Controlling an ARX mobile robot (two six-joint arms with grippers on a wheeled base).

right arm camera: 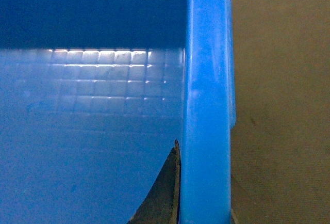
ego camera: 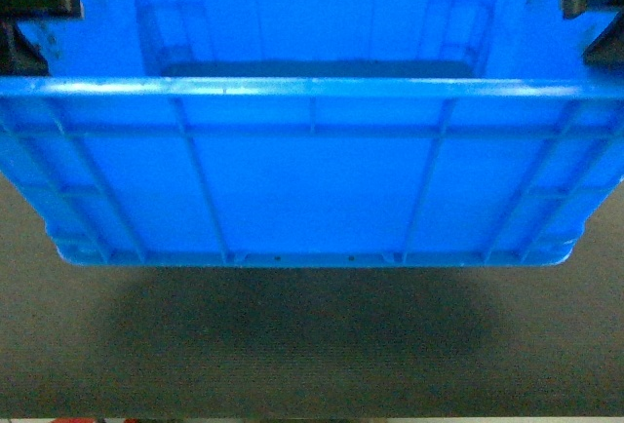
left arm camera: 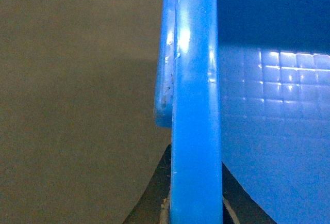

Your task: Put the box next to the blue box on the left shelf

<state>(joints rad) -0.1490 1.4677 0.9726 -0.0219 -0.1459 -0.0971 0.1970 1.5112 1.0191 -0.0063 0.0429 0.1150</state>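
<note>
I am looking down from the head camera at a dark floor (ego camera: 312, 345) running across the bottom of the view, with a shadow lying on it under the box (ego camera: 312, 189). The box is hanging above that floor, its ribbed near wall facing me and filling most of the frame, its thick rim running level across the upper part. Beyond the rim the inside is showing: the far wall and a dark strip of the bottom.

At the upper left corner the left gripper (ego camera: 39, 14) is sitting at the box's left rim, and at the upper right corner the right gripper (ego camera: 590, 14) is sitting at the right rim. Both are showing only as black shapes at the edges.

In the left wrist view the rim is running straight up the middle, with one dark finger (left arm camera: 154, 193) on its outer side and another edging in on the inner side, so the fingers are pinching the rim between them. The right wrist view is mirroring this: a dark finger (right arm camera: 162, 193) is pressing against the inner face of the rim, the gridded box bottom lying to its left.
</note>
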